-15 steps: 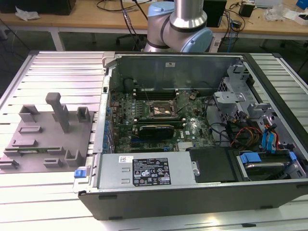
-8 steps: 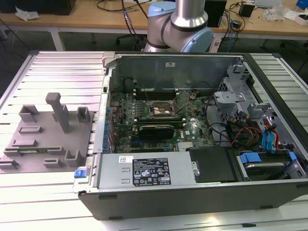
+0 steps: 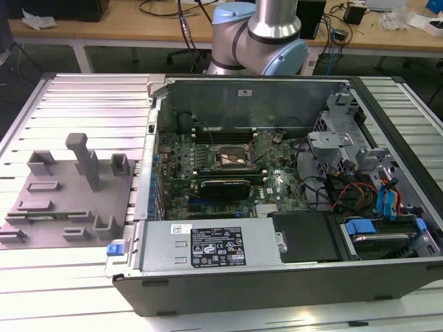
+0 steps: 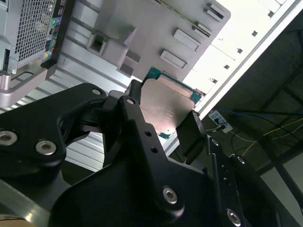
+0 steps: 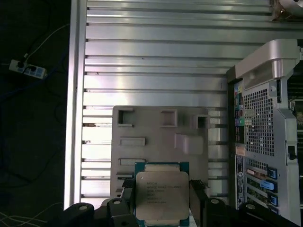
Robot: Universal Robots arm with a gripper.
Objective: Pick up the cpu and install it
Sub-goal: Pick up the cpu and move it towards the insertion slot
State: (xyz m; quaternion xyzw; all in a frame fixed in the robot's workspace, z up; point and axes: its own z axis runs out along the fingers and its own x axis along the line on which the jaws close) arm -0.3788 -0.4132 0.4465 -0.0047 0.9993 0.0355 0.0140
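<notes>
1. Silver-lidded cpu (image 5: 162,196) is pinched btw jaws on two opp. edges, above grey parts tray (image 5: 156,132) on slatted worktop (image 5: 142,52).
2. Cpu lies flat, lid facing first wrist cam, away from worktop; square, so no long axis.
3. Open socket (image 3: 230,158) in pc case (image 3: 242,294) sits well apart from tray.

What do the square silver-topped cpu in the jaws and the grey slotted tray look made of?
The square silver-topped cpu has a smooth, matt metal lid, going by its soft sheen, over a green board rim. The grey slotted tray is probably matt plastic: uniform dull grey, no glare.
</notes>
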